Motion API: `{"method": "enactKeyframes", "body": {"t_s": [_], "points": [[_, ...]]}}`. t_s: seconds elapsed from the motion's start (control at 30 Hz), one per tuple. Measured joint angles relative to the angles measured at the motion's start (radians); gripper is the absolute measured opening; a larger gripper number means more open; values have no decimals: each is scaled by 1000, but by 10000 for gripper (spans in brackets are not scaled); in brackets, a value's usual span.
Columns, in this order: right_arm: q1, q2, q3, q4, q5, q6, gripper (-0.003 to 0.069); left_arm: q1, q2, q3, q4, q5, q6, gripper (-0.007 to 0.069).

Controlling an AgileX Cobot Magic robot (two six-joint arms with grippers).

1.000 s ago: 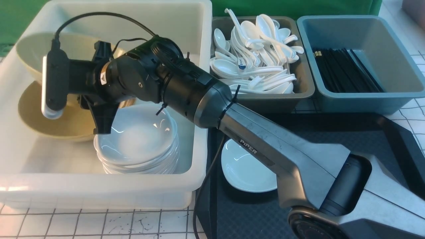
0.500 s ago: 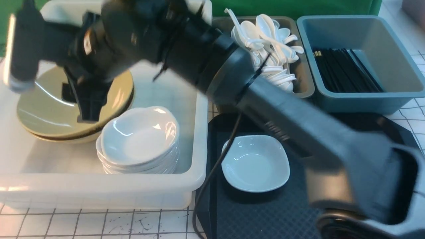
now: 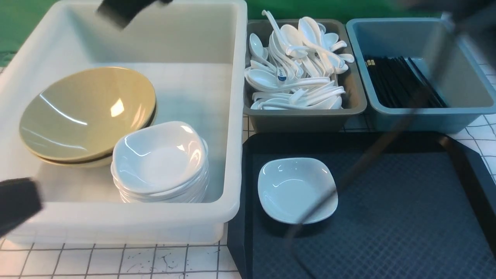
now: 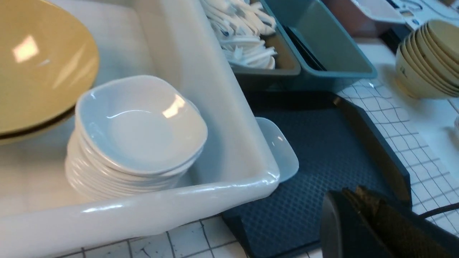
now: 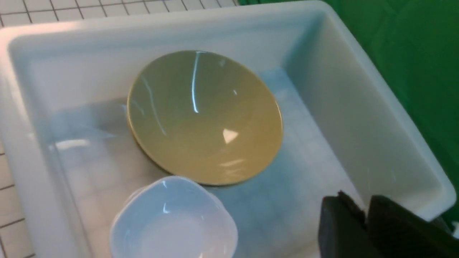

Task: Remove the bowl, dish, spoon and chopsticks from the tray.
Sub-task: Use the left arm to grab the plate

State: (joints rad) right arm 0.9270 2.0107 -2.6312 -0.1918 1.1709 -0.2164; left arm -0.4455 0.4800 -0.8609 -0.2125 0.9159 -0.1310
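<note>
The olive-yellow bowl (image 3: 87, 112) (image 5: 204, 114) rests tilted on another like it inside the white tub (image 3: 236, 116). The white dish (image 3: 296, 190) (image 4: 279, 147) is the only thing I see on the black tray (image 3: 407, 217). White spoons (image 3: 298, 66) fill the grey tub, and black chopsticks (image 3: 403, 81) lie in the blue tub. My right gripper (image 5: 365, 211) hangs high over the white tub's far side, still closing and holding nothing. The arm is only a blurred streak in the front view. Over the white tub's near left corner, my left gripper (image 4: 358, 200) is shut and holding nothing.
A stack of white dishes (image 3: 159, 162) stands in the white tub next to the bowls. The grey tub (image 3: 306, 116) and blue tub (image 3: 418, 116) stand behind the tray. A stack of cream bowls (image 4: 426, 61) sits to the right on the gridded table.
My right gripper let the bowl go onto the other bowl in the tub. It then rose fast up and away, and its jaws began to close. The left arm moved sideways.
</note>
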Motion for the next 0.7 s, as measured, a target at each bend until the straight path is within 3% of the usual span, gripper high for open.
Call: {"method": "enactKeyframes", "body": {"t_s": [0.13, 0.17, 0.2, 0.4, 0.53, 0.7], "points": [[0, -257, 340, -8, 0, 70, 29, 0, 120, 0, -82, -5, 61, 0], [0, -270, 359, -8, 0, 78, 28, 0, 135, 0, -91, -5, 64, 0], [0, -393, 540, -11, 0, 107, 25, 0, 199, 0, -126, -20, 81, 0], [0, -729, 1028, -11, 0, 237, 25, -23, 446, -21, -246, -66, 165, 0], [0, -1000, 1315, -18, 0, 333, 25, -159, 644, -111, -225, -102, 194, 0], [0, -1277, 1489, -21, 0, 465, 26, -340, 872, -221, -98, -139, 191, 0]]}}
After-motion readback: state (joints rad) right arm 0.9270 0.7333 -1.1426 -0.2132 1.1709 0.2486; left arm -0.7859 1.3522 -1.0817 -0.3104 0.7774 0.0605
